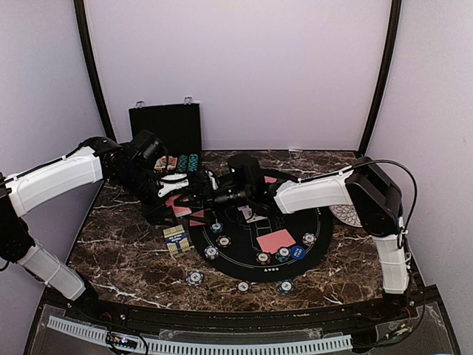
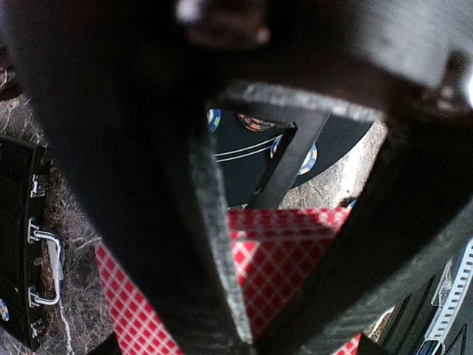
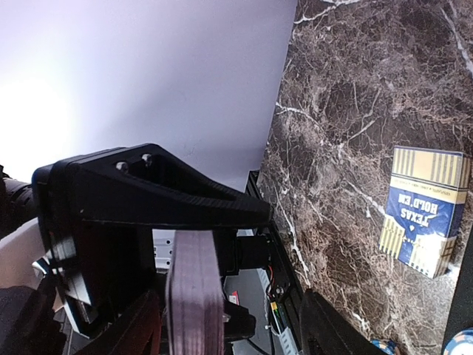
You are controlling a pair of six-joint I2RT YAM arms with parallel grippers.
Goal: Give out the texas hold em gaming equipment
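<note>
Closest to the arm bases, striped poker chips (image 1: pixel 194 278) dot the marble worktop (image 1: pixel 118 259), and the blue-and-yellow card box (image 1: pixel 175 238) lies just left of the round black mat (image 1: pixel 236 255). On the mat, more chips ring a lone red-backed card (image 1: pixel 276 240), with a blue marker disc (image 1: pixel 297 252) just beside its right corner. Up at the mat's far-left rim, the two arms meet. The left end effector (image 2: pixel 247 329) is pressed together, pinching the stack of red-backed cards (image 3: pixel 194 296), checked backs showing right at its tips. The right end effector (image 3: pixel 230 296) is spread wide, a finger on either side of that stack; one finger is plainly clear of it, the other too close to call. At the back, the black case (image 1: pixel 166 129) stands open, more chips in its tray.
</note>
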